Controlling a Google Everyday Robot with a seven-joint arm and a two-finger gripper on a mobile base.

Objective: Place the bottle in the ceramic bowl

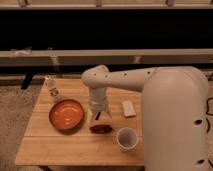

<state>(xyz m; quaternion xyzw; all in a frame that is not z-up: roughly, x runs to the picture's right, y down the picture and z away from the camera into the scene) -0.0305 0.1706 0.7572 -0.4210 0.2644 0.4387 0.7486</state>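
The small clear bottle [52, 88] with a white cap stands upright at the far left corner of the wooden table [75, 145]. The glossy orange ceramic bowl [66, 114] sits just in front and to the right of it, with nothing in it. My gripper [100, 121] hangs from the white arm over the middle of the table, to the right of the bowl, pointing down well above the tabletop. A dark reddish thing lies right under it. The gripper is well apart from the bottle.
A white cup [126, 138] stands at the front right of the table. A small pale block [128, 108] lies to the right of the gripper. My large white arm body [175, 120] fills the right side. A dark wall with a rail runs behind.
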